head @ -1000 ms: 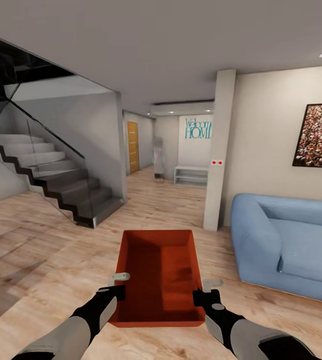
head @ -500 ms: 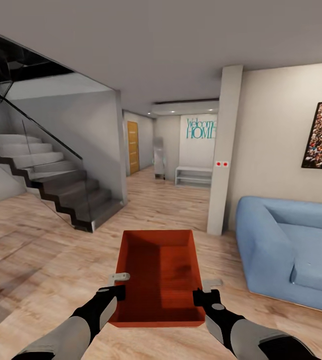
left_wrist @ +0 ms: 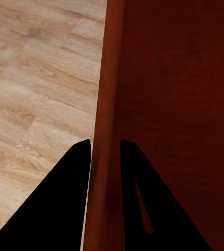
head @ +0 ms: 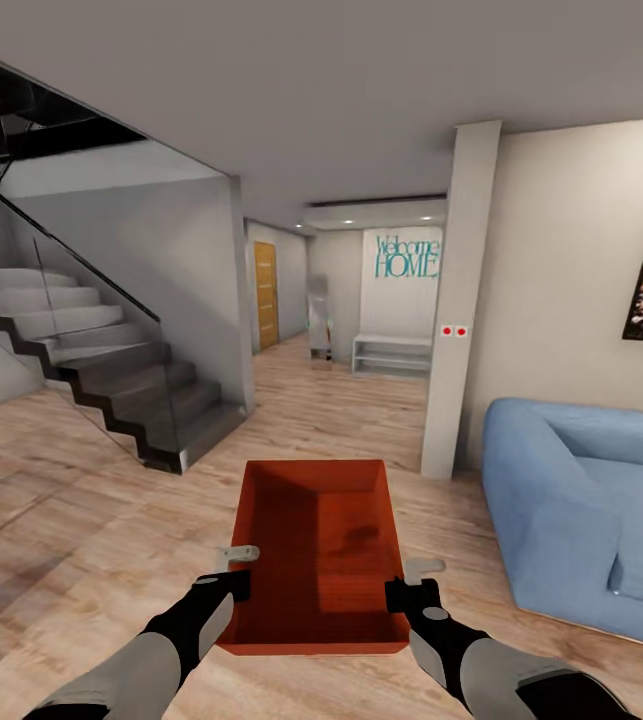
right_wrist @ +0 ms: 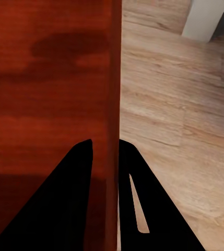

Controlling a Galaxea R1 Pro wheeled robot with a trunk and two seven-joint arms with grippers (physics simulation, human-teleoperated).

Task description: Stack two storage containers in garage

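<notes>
Looks like the carry leg: one storage container (head: 321,545) is held out front over the living room's wood floor (head: 81,500), and next it needs steering down the hallway (head: 351,385) toward the garage (blue sofa (head: 581,520) sits close on the right). The left gripper (left_wrist: 105,149) and right gripper (right_wrist: 105,147) are each nearly closed, pinching a thin side wall between the fingers.

Container (head: 319,545) between both arms, staircase (head: 91,370) left, sofa (head: 586,510) right.

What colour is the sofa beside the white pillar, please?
The soft upholstered sofa is light blue, plain with no pattern; the head view shows it best.
</notes>
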